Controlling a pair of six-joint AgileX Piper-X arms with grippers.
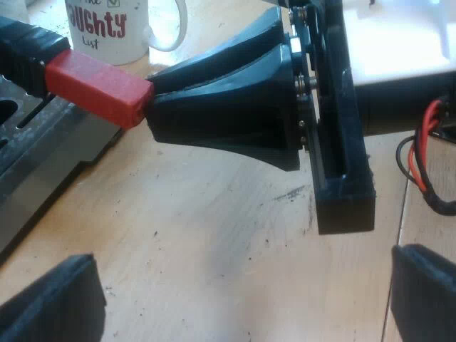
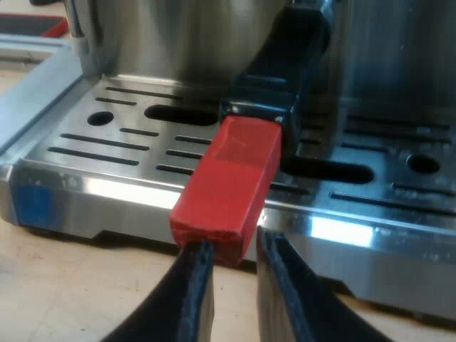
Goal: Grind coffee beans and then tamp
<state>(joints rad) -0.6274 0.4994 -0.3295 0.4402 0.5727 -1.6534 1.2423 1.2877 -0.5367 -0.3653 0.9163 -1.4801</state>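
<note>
Right gripper (image 2: 234, 249) is holding its two black fingers nearly together, with only a thin slit between them. The tips are touching the outer face of the handle's red end, and as far as I can judge they are not lying around it. Left gripper (image 1: 246, 260) is hanging over the pale wooden table (image 1: 214, 228) with its fingers wide apart, carrying nothing.

The big steel espresso machine (image 2: 178, 43) is standing with its slotted drip tray (image 2: 107, 142) under the handle. The holder is sitting at the machine's front (its metal basket is hidden). Its dark handle (image 2: 288, 64) with the red block end (image 2: 228, 178) is pointing out over the tray's edge toward the right gripper. A white ceramic mug with dark red lettering (image 1: 107, 28) is standing on the table near the machine, apart from both grippers.

I am judging that the grinding step is in hand, because the holder is seated and no tamping is beginning. For a firm hold, the right fingers are needing to open wider than the red block, pass around it, then close. If only a push is wanted, the tips must stay centred on the face.
</note>
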